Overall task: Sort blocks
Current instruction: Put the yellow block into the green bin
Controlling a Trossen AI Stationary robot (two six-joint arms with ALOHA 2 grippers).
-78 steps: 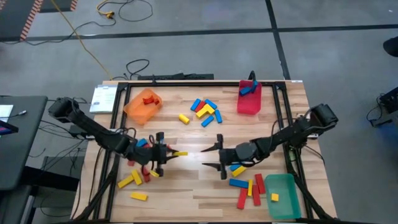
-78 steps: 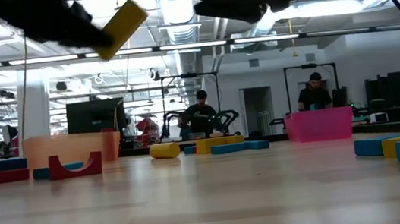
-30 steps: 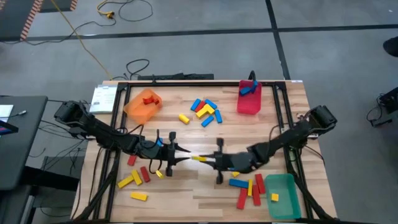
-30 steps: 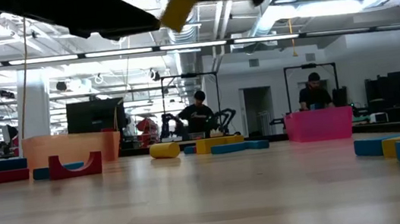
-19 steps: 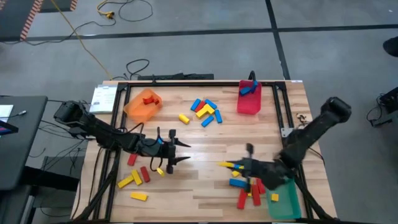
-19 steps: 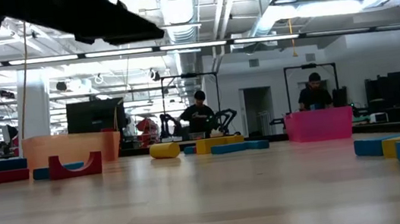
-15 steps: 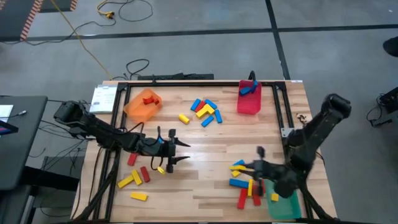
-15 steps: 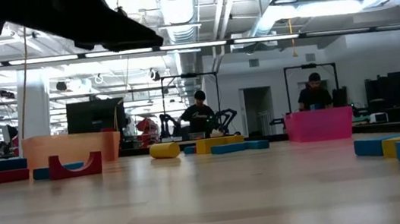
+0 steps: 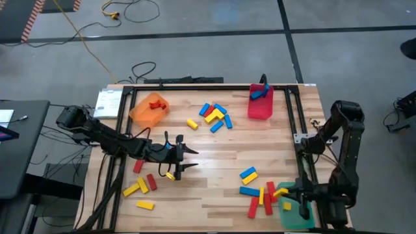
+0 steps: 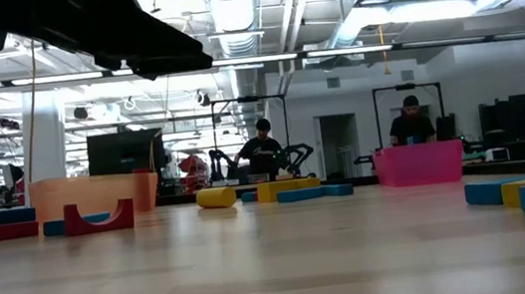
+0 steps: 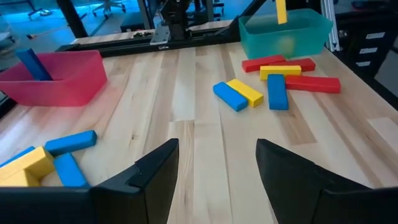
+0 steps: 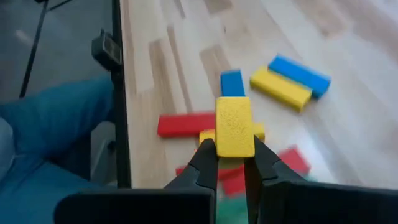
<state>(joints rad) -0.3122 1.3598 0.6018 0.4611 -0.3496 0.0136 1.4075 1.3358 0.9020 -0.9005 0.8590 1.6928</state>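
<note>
My right gripper [image 9: 289,193] is shut on a yellow block [image 9: 281,192], held above the left rim of the green bin [image 9: 296,209] at the table's near right corner. The block also shows in the right wrist view [image 12: 235,126] and, far off, in the left wrist view [image 11: 281,11]. My left gripper [image 9: 187,159] is open and empty over the table's middle left, fingers pointing toward the right edge [image 11: 214,168]. Loose red, blue and yellow blocks [image 9: 257,192] lie flat on the wood beside the green bin. My right gripper pinches the yellow block between its two fingers [image 12: 205,155] by its two long sides, at the end nearest the wrist [image 12: 235,148]. The fingers come from the table's right side, slanting down. The rest of the block sticks out past the fingertips, lifted clear.
An orange bin [image 9: 149,109] with a red piece stands far left, and a red bin [image 9: 260,104] with blue blocks far right. A cluster of blocks [image 9: 213,117] lies at the far middle, and more blocks [image 9: 144,185] at the near left. One yellow block [image 9: 287,206] lies in the green bin.
My right gripper has carried the yellow block from the table's middle, where it met my left gripper's fingertips, toward the near right corner, to above the green bin's rim. My left gripper has let go and stayed in place, open.
</note>
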